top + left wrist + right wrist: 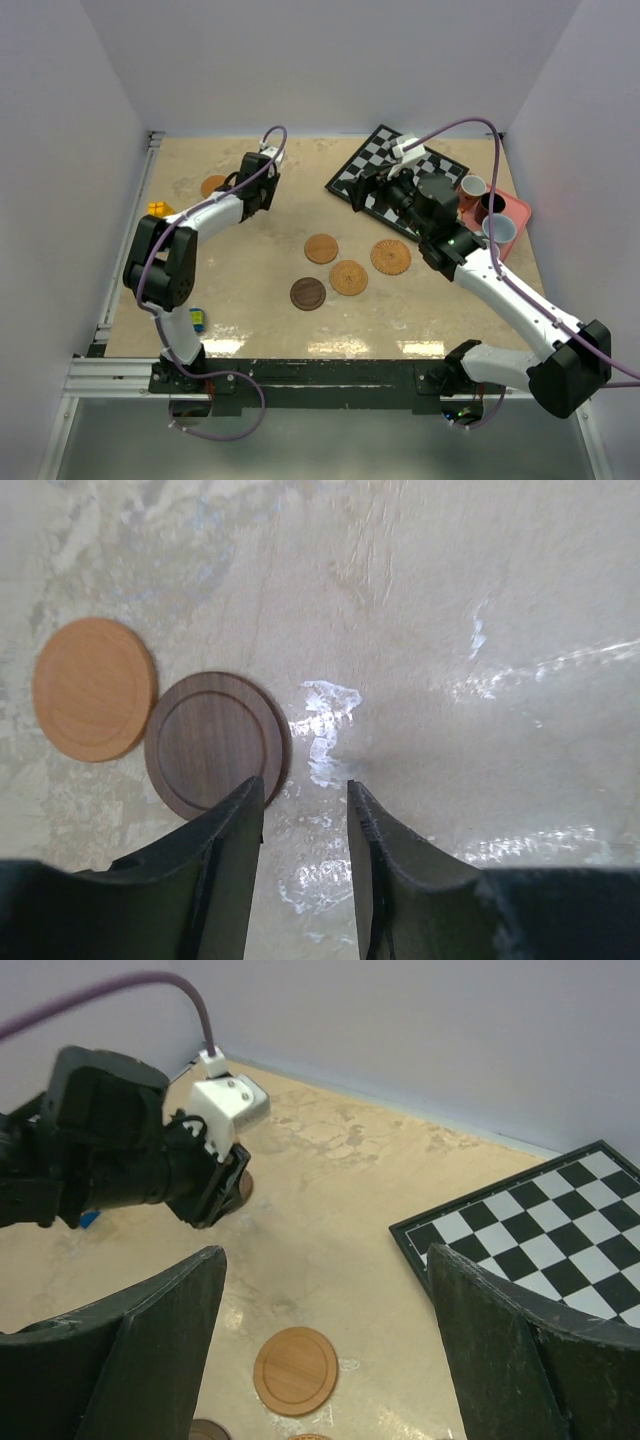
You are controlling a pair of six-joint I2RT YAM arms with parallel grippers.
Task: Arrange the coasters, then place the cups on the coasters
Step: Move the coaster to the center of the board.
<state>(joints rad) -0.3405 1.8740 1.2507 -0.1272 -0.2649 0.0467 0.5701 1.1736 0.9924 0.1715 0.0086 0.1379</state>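
In the left wrist view my left gripper point(305, 792) stands open just above the table with nothing between its fingers. A dark brown coaster point(215, 743) lies flat beside the left fingertip, touching a plain orange-tan coaster point(93, 688). From above, that arm's gripper point(258, 190) hides the dark disc, and the orange one point(213, 186) shows. Mid-table lie a plain tan coaster point(321, 248), two patterned ones point(348, 277) point(390, 257) and a dark brown one point(308, 293). My right gripper point(325, 1252) hangs open and empty by the chessboard's left edge. At least four cups point(472, 186) point(492, 204) point(500, 228) stand at the right.
The cups stand on a pink tray point(521, 209) beside a black-and-white chessboard point(400, 165) at the back right. A small yellow object point(158, 209) and a small blue one point(197, 319) lie near the left edge. White walls close in three sides.
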